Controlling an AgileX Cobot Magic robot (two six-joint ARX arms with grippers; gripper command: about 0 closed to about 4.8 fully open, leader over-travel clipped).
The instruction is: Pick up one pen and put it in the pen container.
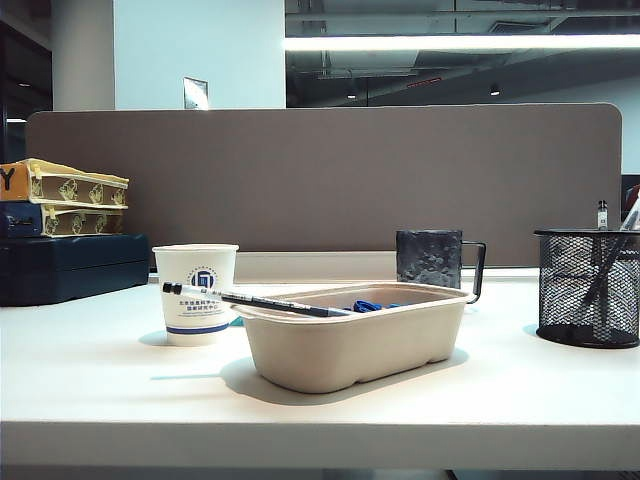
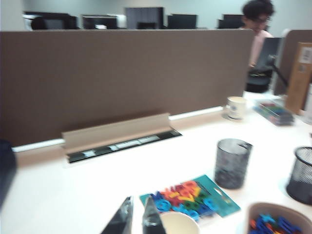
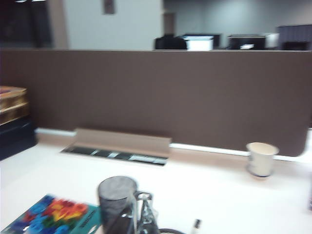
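- We judge the step in hand to be the approach: neither arm shows in the exterior view, and the pen [image 1: 255,300] lies untouched across the rim of the beige tray [image 1: 350,345], its white end sticking out toward the paper cup [image 1: 196,292].
- The left gripper [image 2: 137,219] hangs above the counter [image 1: 320,410] short of the paper cup, its fingers a narrow gap apart and holding nothing.
- The right gripper [image 3: 141,219] sits just beside the grey mug [image 3: 117,202]; its fingers are blurred but nearly shut.
- To do this well, we would come down on the pen's barrel where it overhangs the tray rim, fingers set across its length, so the pads clear both cup and tray.
- The pen container [image 1: 588,287], black mesh, stands near the counter's right edge, well apart from the pen, with a few pens already leaning in it.
- The beige tray holds blue pieces; a packet of coloured letters [image 2: 190,200] lies behind it.
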